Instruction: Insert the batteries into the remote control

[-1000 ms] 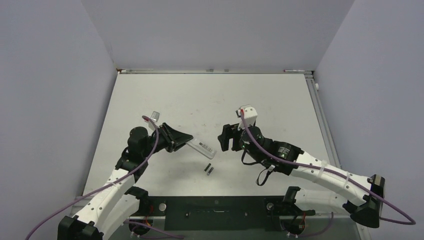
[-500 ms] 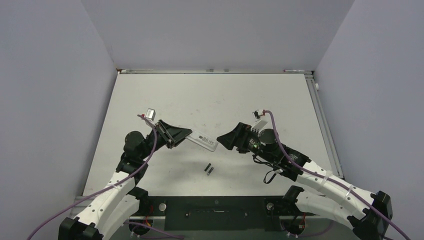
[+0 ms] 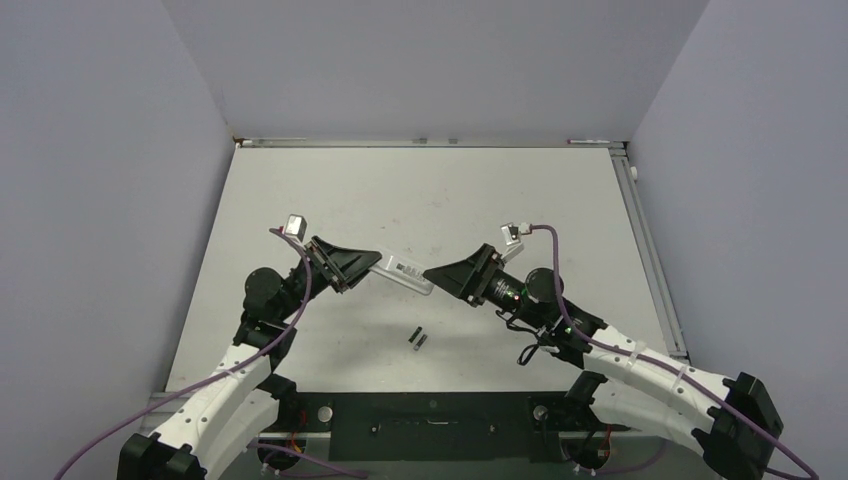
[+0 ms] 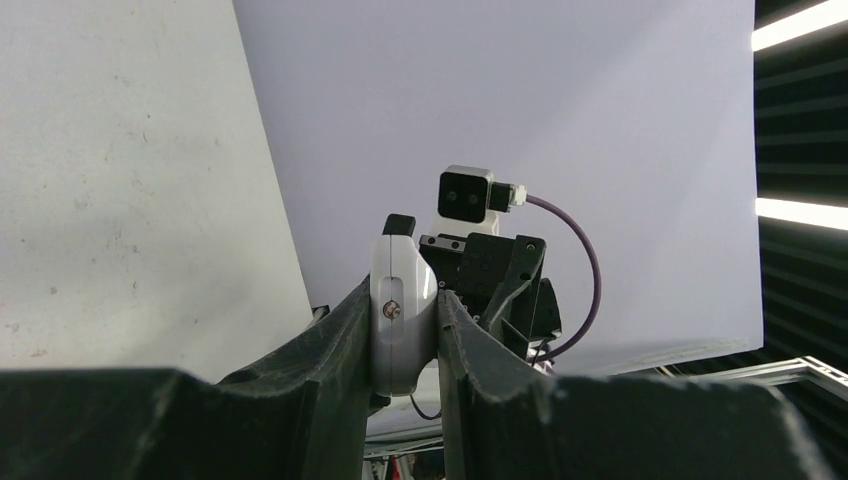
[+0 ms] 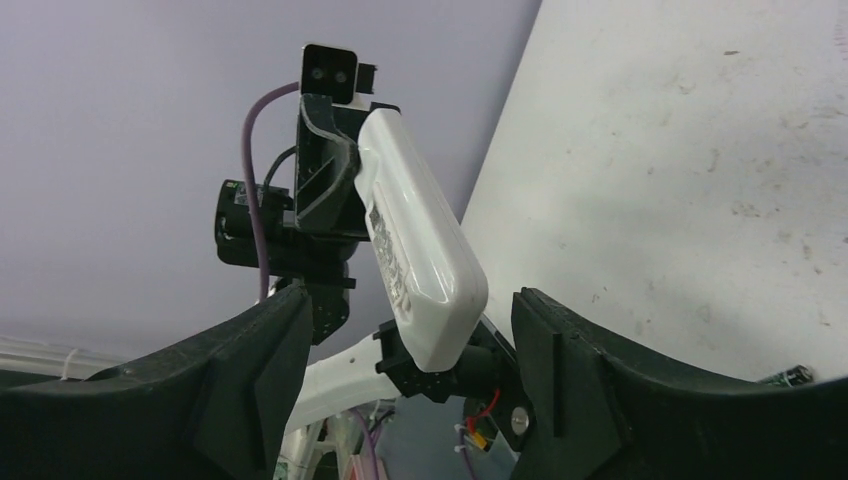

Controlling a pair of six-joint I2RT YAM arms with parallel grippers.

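You are at a two-handed step on the remote control (image 3: 404,273). Your left end effector (image 3: 372,266) is clenched on 1 end of it and holds it off the worktop (image 3: 450,190). Your right end effector (image 3: 430,275) is released, jaws spread either side of the remote's free end with a gap on both sides. The 2 batteries (image 3: 418,338) lie side by side on the worktop, just nearer the arm bases than the remote, so loading is not yet begun. Next, I judge, the right jaws must close squarely on that free end without twisting the remote out of the left grip. The right wrist view shows printed markings along the remote and 1 battery at its lower right edge. The left wrist view shows the remote's narrow end and the right end effector. Only the top view shows both batteries.
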